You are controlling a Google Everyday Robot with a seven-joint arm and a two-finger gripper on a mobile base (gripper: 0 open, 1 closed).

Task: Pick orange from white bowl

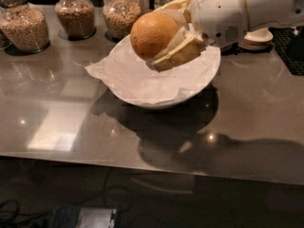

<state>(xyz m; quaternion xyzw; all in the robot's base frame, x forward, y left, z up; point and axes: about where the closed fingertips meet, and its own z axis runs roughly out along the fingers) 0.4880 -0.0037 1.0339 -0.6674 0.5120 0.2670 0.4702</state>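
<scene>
The orange (151, 34) is round with dimpled yellow-orange skin. It hangs in the air above the white bowl (199, 88), clear of its paper lining. My gripper (164, 34) reaches in from the upper right and is shut on the orange, with one cream finger (178, 53) under it and the other behind it. The white bowl stands on the grey counter, lined with crinkled white paper (137, 77) that hangs over its left rim.
Three glass jars of grain (26, 25) (75, 15) (121, 14) stand along the back of the counter. Small cream dishes (256, 36) are stacked at the back right, behind my arm. The counter's front edge (142, 165) runs across below.
</scene>
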